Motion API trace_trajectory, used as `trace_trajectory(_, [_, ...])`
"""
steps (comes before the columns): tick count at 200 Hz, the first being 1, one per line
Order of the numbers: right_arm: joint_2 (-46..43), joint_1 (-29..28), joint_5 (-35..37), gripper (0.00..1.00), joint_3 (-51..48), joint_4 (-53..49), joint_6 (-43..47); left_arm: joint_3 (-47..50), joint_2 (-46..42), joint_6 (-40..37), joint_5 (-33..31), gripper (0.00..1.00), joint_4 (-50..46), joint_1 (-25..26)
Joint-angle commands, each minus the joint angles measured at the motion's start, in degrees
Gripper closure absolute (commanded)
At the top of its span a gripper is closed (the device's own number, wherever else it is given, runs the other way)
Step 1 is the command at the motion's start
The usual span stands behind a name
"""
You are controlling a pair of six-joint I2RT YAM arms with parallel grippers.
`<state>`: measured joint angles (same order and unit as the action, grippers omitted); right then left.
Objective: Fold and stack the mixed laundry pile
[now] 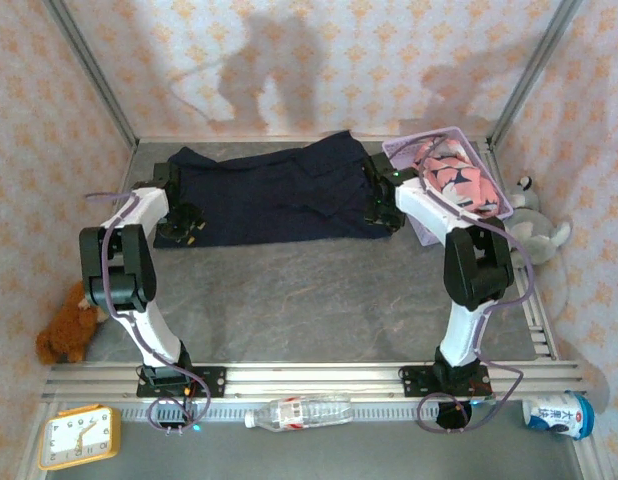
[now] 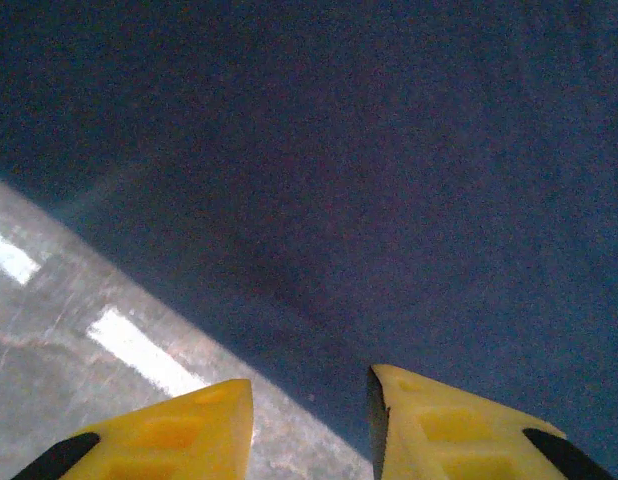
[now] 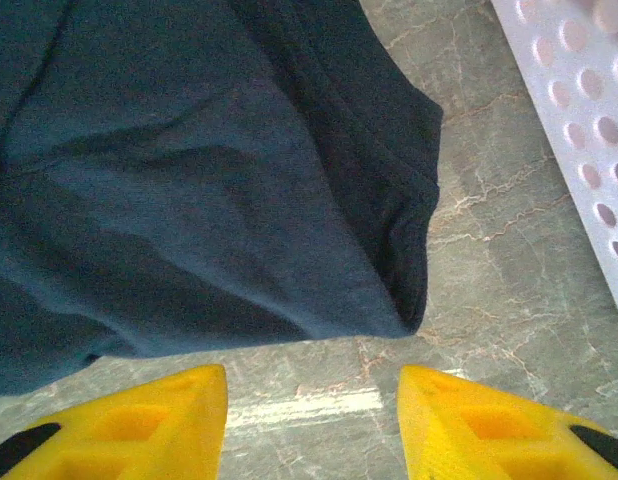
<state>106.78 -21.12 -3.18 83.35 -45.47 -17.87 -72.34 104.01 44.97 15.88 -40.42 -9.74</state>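
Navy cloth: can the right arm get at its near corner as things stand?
Probably yes: the right gripper hangs open just short of the navy cloth, bare table between, the basket off to one side.

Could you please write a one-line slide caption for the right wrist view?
Open right gripper poised at a corner of the navy cloth on the marbled table, perforated lavender basket alongside.
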Motion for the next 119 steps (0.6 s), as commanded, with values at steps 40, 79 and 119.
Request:
trace_trajectory(40, [4.7,1.7,5.6,0.51,-0.7,4.6,4.3,-1.8,8.3,1.0,-3.3,0.66,0.4,0.1])
trace_trajectory(79, [6.0,2.8,0.3,0.61,-2.8,8.8,7.0,-2.1,11.5,0.4,-4.4,0.66,-0.4,0.1])
trace_trajectory(119, [6.1,3.0,0.7,1.00,-2.3,8.0,8.8,-2.5,12.4,-0.3,-5.6,0.67,-1.3,-0.1])
